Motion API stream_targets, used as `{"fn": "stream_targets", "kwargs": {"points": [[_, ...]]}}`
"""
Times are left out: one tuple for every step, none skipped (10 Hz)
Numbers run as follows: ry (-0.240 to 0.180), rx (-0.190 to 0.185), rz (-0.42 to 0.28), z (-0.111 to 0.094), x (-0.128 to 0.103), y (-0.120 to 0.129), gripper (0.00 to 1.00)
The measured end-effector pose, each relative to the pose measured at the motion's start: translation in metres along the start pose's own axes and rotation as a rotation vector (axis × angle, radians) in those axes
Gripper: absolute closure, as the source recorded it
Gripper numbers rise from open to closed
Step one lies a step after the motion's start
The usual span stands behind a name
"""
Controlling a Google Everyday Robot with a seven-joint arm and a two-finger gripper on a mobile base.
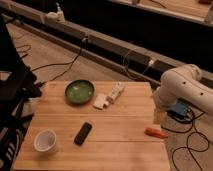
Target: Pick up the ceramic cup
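Observation:
The ceramic cup (45, 141) is small, white and round with a pale inside. It stands upright near the front left corner of the wooden table (120, 125). My white arm (182, 90) hangs over the table's right edge. The gripper (159, 116) points down at that edge, far to the right of the cup, and holds nothing that I can see.
A black phone (83, 133) lies just right of the cup. A shallow green bowl (79, 92) sits at the back left, with two white objects (109, 97) beside it. An orange item (156, 132) lies at the right edge. Cables cross the floor (60, 60).

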Motion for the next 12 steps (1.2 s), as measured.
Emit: {"fn": "stream_targets", "kwargs": {"points": [[0.0, 0.0, 0.0, -0.0001, 0.0, 0.0, 0.2], [0.0, 0.0, 0.0, -0.0001, 0.0, 0.0, 0.2], [0.0, 0.0, 0.0, -0.0001, 0.0, 0.0, 0.2], [0.0, 0.0, 0.0, -0.0001, 0.0, 0.0, 0.2], [0.0, 0.0, 0.0, -0.0001, 0.0, 0.0, 0.2], [0.0, 0.0, 0.0, -0.0001, 0.0, 0.0, 0.2], [0.0, 0.0, 0.0, -0.0001, 0.0, 0.0, 0.2], [0.0, 0.0, 0.0, -0.0001, 0.0, 0.0, 0.2], [0.0, 0.0, 0.0, -0.0001, 0.0, 0.0, 0.2], [0.0, 0.0, 0.0, -0.0001, 0.0001, 0.0, 0.2], [0.001, 0.0, -0.001, 0.0, -0.0002, -0.0003, 0.2], [-0.009, -0.009, -0.012, 0.0029, -0.0049, 0.0025, 0.2]]}}
